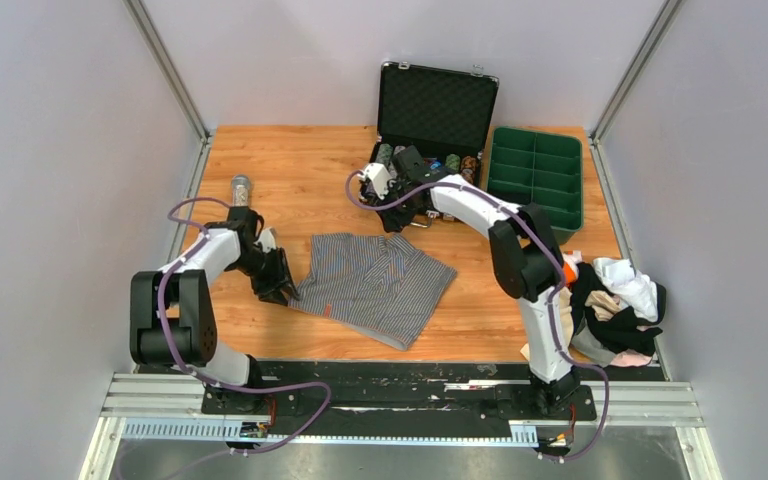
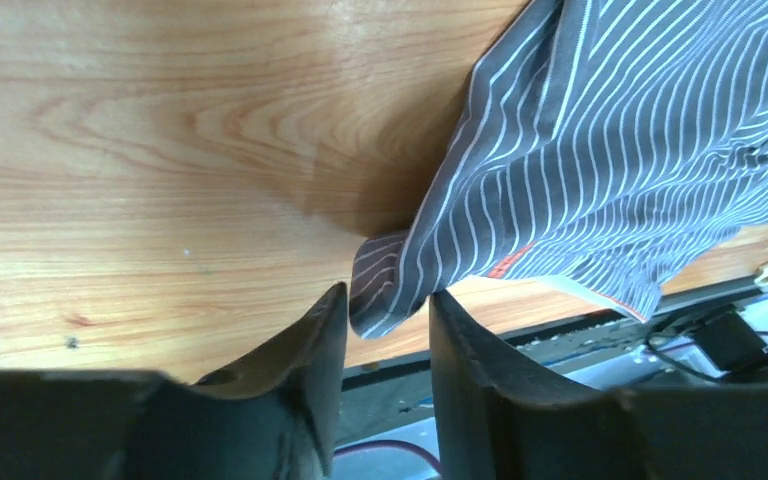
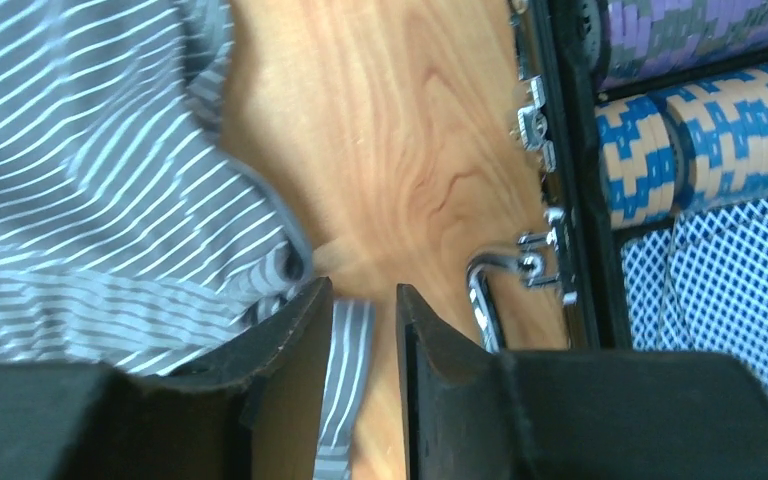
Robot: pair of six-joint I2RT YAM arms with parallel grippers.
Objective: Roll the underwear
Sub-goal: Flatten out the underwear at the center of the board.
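The striped underwear (image 1: pixel 375 285) lies spread nearly flat on the wooden table (image 1: pixel 290 170), just on the near side of the open black case (image 1: pixel 437 105), toward the arm bases. The left claw (image 2: pixel 388 293) sits low at the cloth's left corner, well away from the case. Its jaws stand apart, and a folded bit of that corner lies loose between the tips. The right claw (image 3: pixel 363 286) is at the cloth's edge nearest the case, beside the case's metal handle (image 3: pixel 485 290). Its jaws stand slightly apart with striped hem showing through the gap, and no squeeze on it can be seen. Rows of poker chips (image 3: pixel 700 150) fill the case. A green tray (image 1: pixel 560 195) sits just right of the case, and a heap of other underwear (image 1: pixel 615 305) lies well to the case's right, nearer the arm bases.
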